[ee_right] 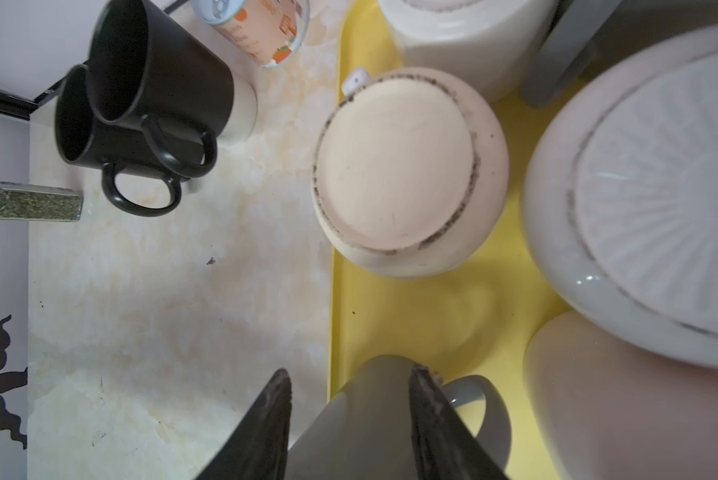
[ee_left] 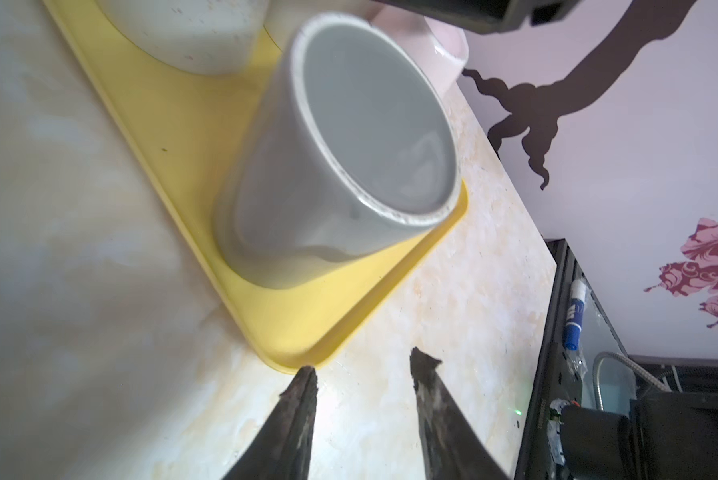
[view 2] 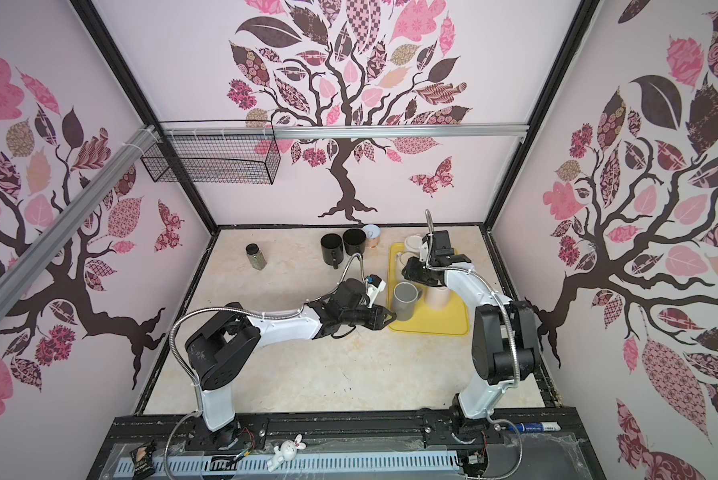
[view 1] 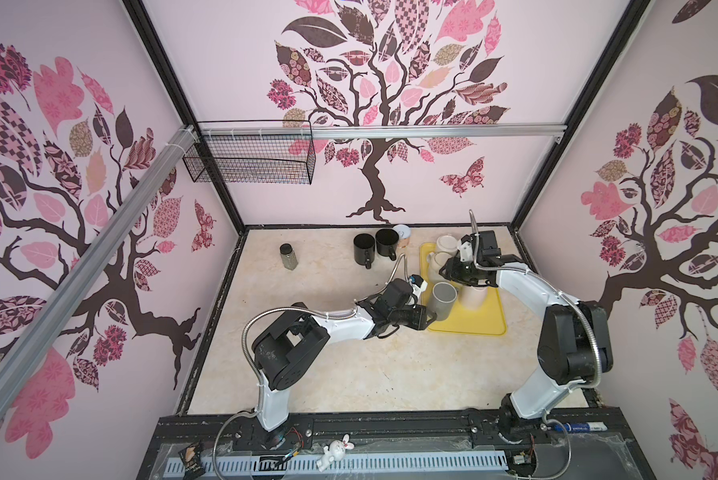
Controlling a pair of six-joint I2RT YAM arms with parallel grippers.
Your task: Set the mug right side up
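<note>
A grey mug [view 1: 443, 300] [view 2: 405, 300] stands bottom up at the front left of the yellow tray [view 1: 488, 324] [view 2: 453, 324], its handle [ee_right: 490, 411] towards the right arm. In the left wrist view the mug [ee_left: 307, 199] shows its flat underside. My left gripper [view 1: 431, 318] [ee_left: 367, 365] is open just outside the tray's front left corner, apart from the mug. Just behind and above the mug, my right gripper [view 1: 444, 272] [ee_right: 349, 370] hangs open. The mug's wall [ee_right: 370, 415] shows between its fingers, with a strip of marble between one finger and the mug.
Other mugs crowd the tray: a cream one bottom up [ee_right: 403, 166], a white ribbed one bottom up [ee_right: 660, 187], a pink one [view 1: 473, 297] and a white one [view 1: 446, 243] at the back. Two black mugs [view 1: 374, 245], a can [view 1: 403, 235] and a spice jar [view 1: 289, 255] stand on the marble top.
</note>
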